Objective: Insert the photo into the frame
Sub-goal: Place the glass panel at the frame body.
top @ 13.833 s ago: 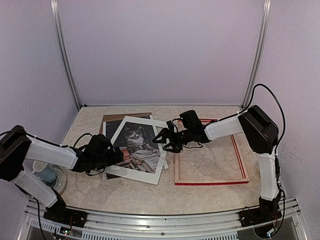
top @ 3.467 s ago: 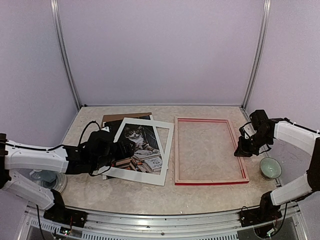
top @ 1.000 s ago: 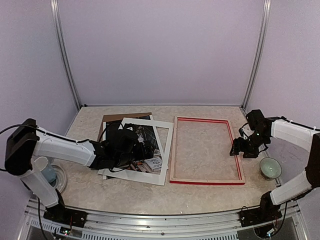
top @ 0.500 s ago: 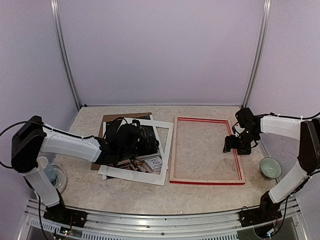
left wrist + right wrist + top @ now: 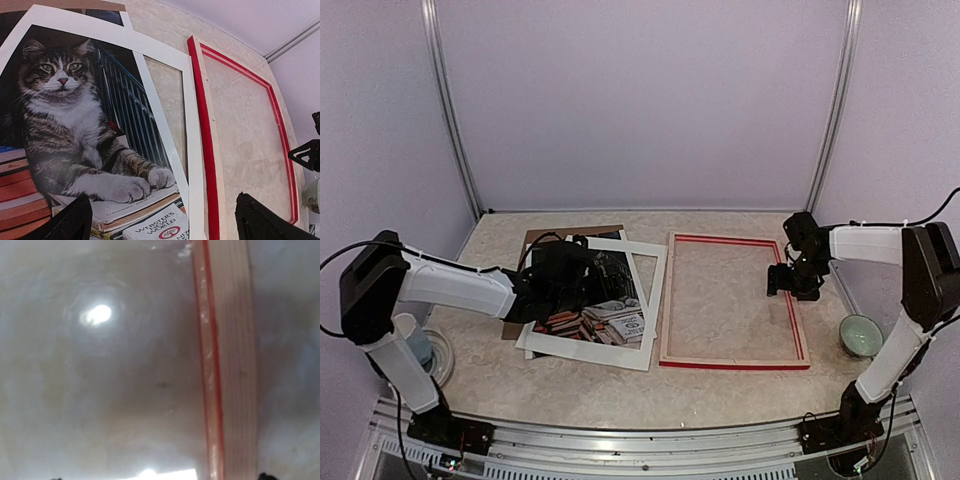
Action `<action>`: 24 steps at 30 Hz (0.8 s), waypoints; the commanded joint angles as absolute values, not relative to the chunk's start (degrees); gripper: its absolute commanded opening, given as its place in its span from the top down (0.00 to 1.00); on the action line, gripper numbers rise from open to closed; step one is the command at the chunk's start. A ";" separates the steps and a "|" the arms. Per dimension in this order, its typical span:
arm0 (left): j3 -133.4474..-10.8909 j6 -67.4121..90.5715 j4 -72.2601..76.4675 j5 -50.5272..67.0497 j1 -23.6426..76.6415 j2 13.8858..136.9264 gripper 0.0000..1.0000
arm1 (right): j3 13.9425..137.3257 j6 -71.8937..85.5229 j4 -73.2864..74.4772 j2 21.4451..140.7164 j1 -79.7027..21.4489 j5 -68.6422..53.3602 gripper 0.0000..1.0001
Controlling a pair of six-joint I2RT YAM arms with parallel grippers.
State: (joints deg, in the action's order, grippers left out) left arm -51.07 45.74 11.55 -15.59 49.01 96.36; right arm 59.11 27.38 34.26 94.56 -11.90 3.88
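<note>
Your left pincer (image 5: 585, 285) hangs low with its jaws spread wide and holds nothing. Directly under it lies the photo (image 5: 75, 125), a flat, glossy rectangular print of a tabby cat resting its paws on stacked books against a dark ground. A white card mat (image 5: 187, 150) with a rectangular cut-out lies over the print, skewed, so its thin strip crosses just ahead of that pincer. Behind the pincer, a brown board (image 5: 545, 237) with a matt surface shows from under both sheets.

Just beyond the mat's far edge from the left pincer lies the frame (image 5: 735, 365), a large empty rectangle of thin straight bars, flat on the worktop (image 5: 720, 300), pale wood facing up and red along the edges. The photo is outside it, beside its left bar.

Your right pincer (image 5: 790, 280) hovers low over the frame's right bar (image 5: 227, 365), jaws apart and empty; only the very tips show at the lower corners of its wrist view. Under it, the bar reads as pale grained wood with a red line along it, and the marbled beige worktop (image 5: 100, 390) is glossy, reflecting a lamp. A small round pale-green bowl (image 5: 860, 335) sits on the near side of that pincer, outside the frame
</note>
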 commanded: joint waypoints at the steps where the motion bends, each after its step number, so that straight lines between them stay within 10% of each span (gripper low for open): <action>1: -48.04 46.84 11.89 -15.64 48.25 91.60 0.01 | 58.89 28.53 30.26 95.68 -9.65 2.44 0.16; 18: -37.77 48.72 8.06 -16.52 42.94 79.81 0.01 | 60.65 27.35 27.24 98.41 -5.57 0.50 0.57; 24: -36.32 48.19 6.91 -17.49 42.76 76.79 0.01 | 62.74 26.33 29.30 98.26 -4.80 3.86 0.58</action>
State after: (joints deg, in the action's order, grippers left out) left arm -37.30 48.47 7.94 -16.40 42.94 78.78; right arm 60.62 27.35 27.59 97.97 -5.80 0.75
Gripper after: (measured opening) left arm 0.989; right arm 0.423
